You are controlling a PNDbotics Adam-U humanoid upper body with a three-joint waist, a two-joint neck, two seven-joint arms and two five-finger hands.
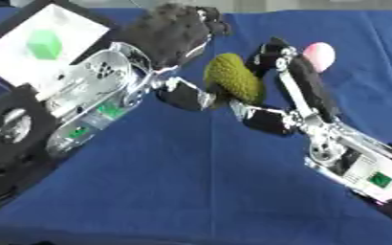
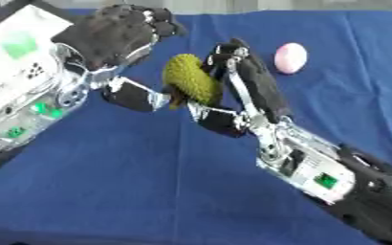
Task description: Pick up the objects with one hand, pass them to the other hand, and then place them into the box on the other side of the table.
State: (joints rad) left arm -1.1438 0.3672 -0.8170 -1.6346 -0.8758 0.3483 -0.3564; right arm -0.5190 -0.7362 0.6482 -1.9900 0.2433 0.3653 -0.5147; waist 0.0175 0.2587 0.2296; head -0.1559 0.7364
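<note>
Two black-and-silver forearms fill the foreground and meet above a blue table (image 1: 174, 182). From the lower right, the right arm slants up toward the middle, its forearm showing a small green patch. The right hand (image 2: 248, 81) stands nearly upright, fingers (image 2: 229, 52) bent over at the top and thumb low, closed round the right flank of a bumpy yellow-green fruit (image 1: 231, 79). That fruit is held up between the two hands, near the table's centre and toward the far edge.

From the lower left, the left arm runs diagonally up, wrist raised. The left hand (image 1: 170, 36) is turned back-up, its dark fingers (image 1: 209, 18) curled at the far end above and left of the fruit. Its thumb (image 1: 185, 94) reaches down to the fruit's lower left side and appears to touch it, though whether the hand has hold of the fruit cannot be told from these views.

Behind the right hand, a pink egg (image 2: 289, 58) lies on the cloth, apart from both hands. At the far left corner sits a white box (image 1: 19, 60) with a dark rim, tilted in view, with a green cube (image 1: 44, 44) inside it.
</note>
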